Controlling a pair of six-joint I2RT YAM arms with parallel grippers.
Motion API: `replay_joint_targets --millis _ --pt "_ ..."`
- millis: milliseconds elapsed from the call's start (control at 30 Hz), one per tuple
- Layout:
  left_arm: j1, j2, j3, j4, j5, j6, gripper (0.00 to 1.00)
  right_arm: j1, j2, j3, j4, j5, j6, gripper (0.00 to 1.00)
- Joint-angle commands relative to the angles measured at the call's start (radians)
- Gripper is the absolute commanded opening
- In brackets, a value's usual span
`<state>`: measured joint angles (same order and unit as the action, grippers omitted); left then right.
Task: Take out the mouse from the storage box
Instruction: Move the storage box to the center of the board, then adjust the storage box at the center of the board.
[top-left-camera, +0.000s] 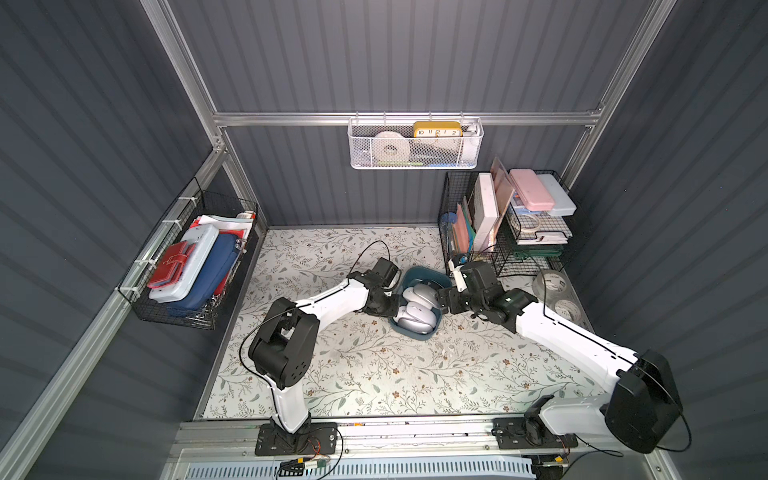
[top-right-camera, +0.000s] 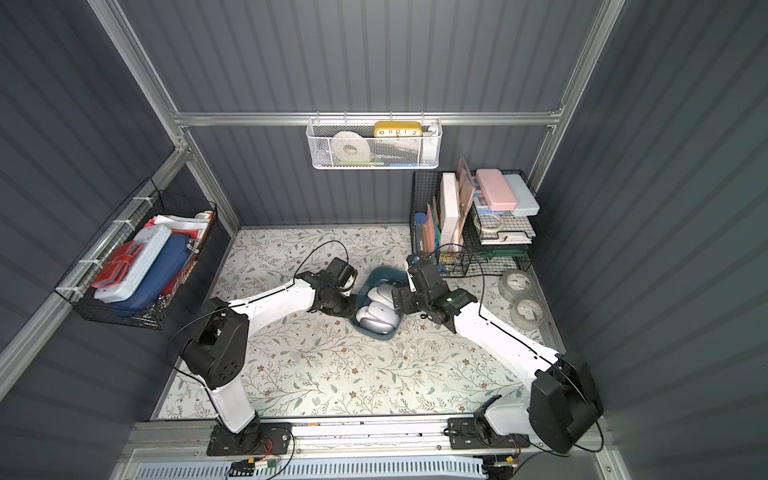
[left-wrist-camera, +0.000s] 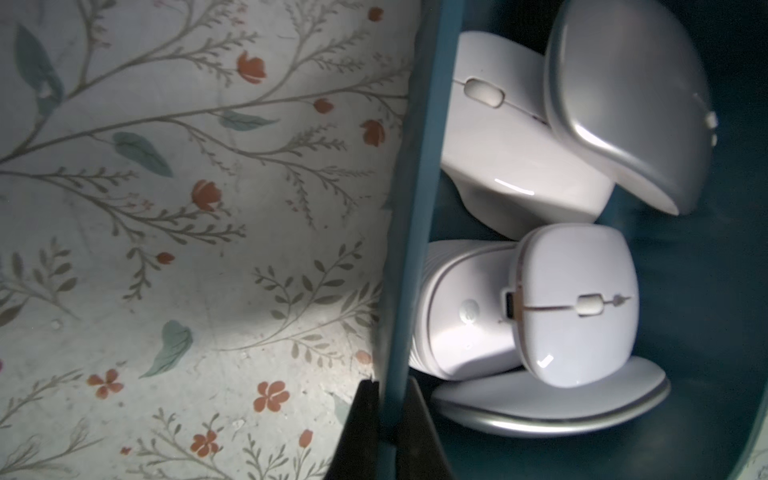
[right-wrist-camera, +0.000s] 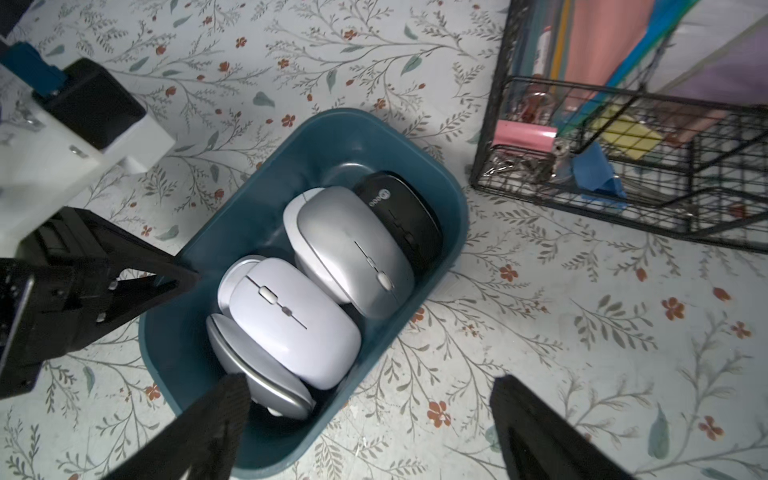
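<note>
Mouse (right-wrist-camera: 291, 324), white | we see it atop others in storage box (right-wrist-camera: 353, 133) | black mouse (right-wrist-camera: 399, 216) logo unreadable | left gripper (left-wrist-camera: 388, 386) pinches box wall | right gripper (right-wrist-camera: 368, 384) spread wide above

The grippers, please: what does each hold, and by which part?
Left gripper pinches the storage box by its side wall; right gripper is open, holding nothing.

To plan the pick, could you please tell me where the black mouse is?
In the right wrist view the black mouse lies inside the storage box, on the side nearest the black wire basket, right beside the silver mouse.
</note>
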<state>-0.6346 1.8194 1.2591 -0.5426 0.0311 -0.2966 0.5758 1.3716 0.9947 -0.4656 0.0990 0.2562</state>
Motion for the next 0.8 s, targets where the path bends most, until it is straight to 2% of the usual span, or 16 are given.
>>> replay_joint_targets --millis 0,167,300,433,600,767 --pt "0.0 -0.042 -0.008 -0.032 -0.003 0.103 0.13 0.005 0.049 0.044 -0.068 -0.017 -0.036 0.96" --pt "0.0 -0.053 -0.013 -0.015 0.01 0.101 0.33 0.005 0.108 0.06 -0.059 -0.044 -0.06 0.97" --pt "0.0 -0.101 -0.042 0.013 0.007 0.048 0.41 0.005 0.164 0.087 -0.061 -0.073 -0.082 0.97" --pt "-0.003 -0.164 -0.099 0.065 0.066 -0.057 0.49 0.004 0.22 0.123 -0.073 -0.08 -0.115 0.96" --pt "-0.006 -0.175 -0.17 0.087 0.057 -0.2 0.49 0.004 0.274 0.171 -0.091 -0.075 -0.155 0.96" --pt "-0.011 -0.177 -0.22 0.14 0.072 -0.263 0.48 -0.012 0.314 0.199 -0.095 -0.108 -0.195 0.96"
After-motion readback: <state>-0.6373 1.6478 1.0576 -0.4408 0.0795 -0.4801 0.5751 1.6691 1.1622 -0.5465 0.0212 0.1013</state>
